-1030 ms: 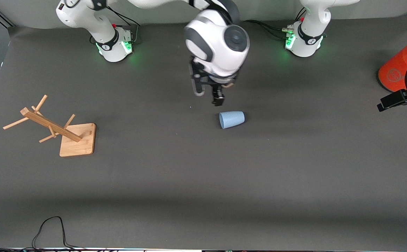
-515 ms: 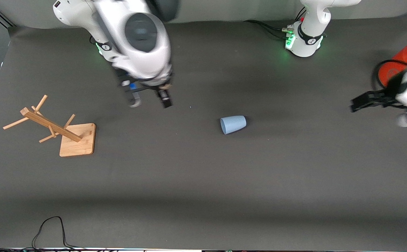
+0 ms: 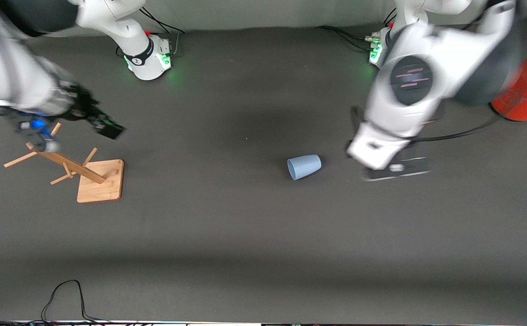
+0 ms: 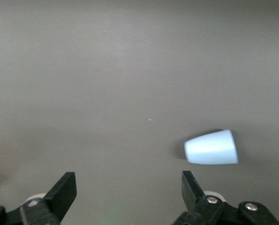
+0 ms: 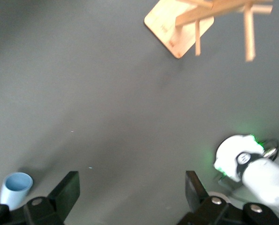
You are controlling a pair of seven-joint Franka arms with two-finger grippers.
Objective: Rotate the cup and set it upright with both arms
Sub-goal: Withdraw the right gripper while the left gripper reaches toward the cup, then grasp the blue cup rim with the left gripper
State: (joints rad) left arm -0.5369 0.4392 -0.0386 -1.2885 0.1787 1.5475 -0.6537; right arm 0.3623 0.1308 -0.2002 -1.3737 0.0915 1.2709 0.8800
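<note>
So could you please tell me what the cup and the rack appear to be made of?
The cup looks like smooth matte plastic: even pale blue, no gloss or pattern. The rack looks like unpainted light wood, perhaps bamboo: tan, with faint grain on its flat base.

Pale-blue cup (image 3: 304,166), lying on its side, mid-table, untouched
</note>
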